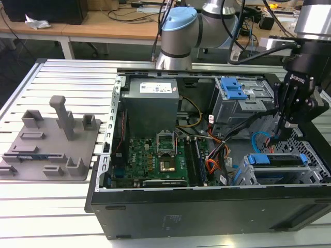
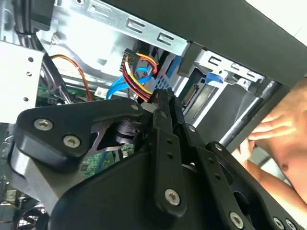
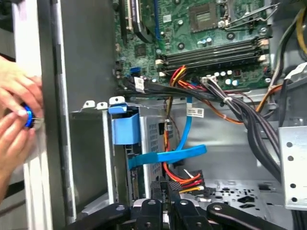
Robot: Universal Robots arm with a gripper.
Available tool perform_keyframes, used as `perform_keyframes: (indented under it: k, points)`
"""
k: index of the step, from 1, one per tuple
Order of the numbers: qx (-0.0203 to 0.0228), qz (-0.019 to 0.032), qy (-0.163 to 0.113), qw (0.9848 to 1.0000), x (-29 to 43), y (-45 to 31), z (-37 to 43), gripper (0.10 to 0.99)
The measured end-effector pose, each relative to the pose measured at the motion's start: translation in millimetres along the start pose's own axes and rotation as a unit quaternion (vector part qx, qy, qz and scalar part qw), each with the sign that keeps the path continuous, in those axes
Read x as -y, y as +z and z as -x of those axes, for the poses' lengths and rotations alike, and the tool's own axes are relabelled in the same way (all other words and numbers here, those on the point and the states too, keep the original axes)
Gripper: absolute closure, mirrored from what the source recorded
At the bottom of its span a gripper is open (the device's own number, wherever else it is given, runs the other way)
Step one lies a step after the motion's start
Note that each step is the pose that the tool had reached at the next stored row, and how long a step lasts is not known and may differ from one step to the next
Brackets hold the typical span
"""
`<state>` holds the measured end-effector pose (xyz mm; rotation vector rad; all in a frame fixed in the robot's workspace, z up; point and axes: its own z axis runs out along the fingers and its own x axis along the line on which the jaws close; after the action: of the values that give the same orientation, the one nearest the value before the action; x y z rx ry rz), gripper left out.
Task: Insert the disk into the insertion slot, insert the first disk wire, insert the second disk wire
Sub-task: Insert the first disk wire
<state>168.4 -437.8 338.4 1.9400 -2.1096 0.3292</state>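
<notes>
Hand (image 1: pixel 286 125) pinched on dark plug of first disk wire (image 3: pixel 184 178); disk (image 1: pixel 276 160) sits in insertion slot (image 1: pixel 315 168), lower right of exterior view; second disk wire (image 3: pixel 168 155) crosses close by; risk: snagging it, or a tilted plug jamming.

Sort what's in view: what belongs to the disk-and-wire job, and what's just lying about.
Job: disk sitting in the insertion slot; light-blue cable; red-yellow-black wire bundle at the gripper.
Lying about: grey fixture on the table; motherboard; power supply; bay with blue latch.
</notes>
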Motion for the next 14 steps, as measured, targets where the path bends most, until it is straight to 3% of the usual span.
perform_keyframes:
  k: [2, 4, 5, 6, 8, 9, 12, 13, 14]
  points:
    - [0.0163, 0.0027, -0.001, 0.9999, 0.8, -2.2, -7.2, 0.922]
    - [0.0218, 0.0091, -0.003, 0.9997, 2.2, -4.1, -9.8, 0.922]
    - [0.0271, 0.012, -0.004, 0.9996, 4.0, -4.0, -11.4, 0.922]
    - [0.0363, 0.0128, -0.005, 0.9992, 5.0, -2.5, -15.4, 0.922]
    - [0.0468, 0.0136, -0.005, 0.9988, 5.7, -0.6, -20.7, 0.922]
    - [0.055, 0.0141, -0.006, 0.9984, 6.0, 0.5, -24.2, 0.922]
    - [0.0709, 0.0153, -0.006, 0.9973, 6.7, 3.0, -30.9, 0.922]
    - [0.0803, 0.016, -0.007, 0.9966, 7.1, 4.5, -35.4, 0.922]
    - [0.0868, 0.0165, -0.007, 0.9961, 7.7, 6.1, -39.7, 0.922]
